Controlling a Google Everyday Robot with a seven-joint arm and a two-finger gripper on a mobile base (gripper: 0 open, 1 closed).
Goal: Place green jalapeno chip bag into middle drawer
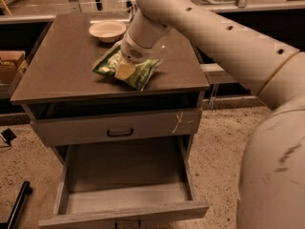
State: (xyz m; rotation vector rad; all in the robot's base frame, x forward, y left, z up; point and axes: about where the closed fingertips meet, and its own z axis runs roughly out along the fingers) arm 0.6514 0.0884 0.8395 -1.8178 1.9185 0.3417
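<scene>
The green jalapeno chip bag (pixel 144 73) lies crinkled on the brown cabinet top (pixel 66 66), right of centre and close to the front edge. My gripper (pixel 125 70) is down on the middle of the bag, touching it; its wrist covers the bag's upper part. The middle drawer (pixel 128 168) is pulled out wide below, with tall grey side walls and a bare pale floor. It holds nothing.
A pale bowl (pixel 107 31) stands on the top just behind the bag. The shallower drawer with the black handle (pixel 120 132) is shut above the open one. A cardboard box (pixel 9 65) sits left of the cabinet. My arm fills the right side.
</scene>
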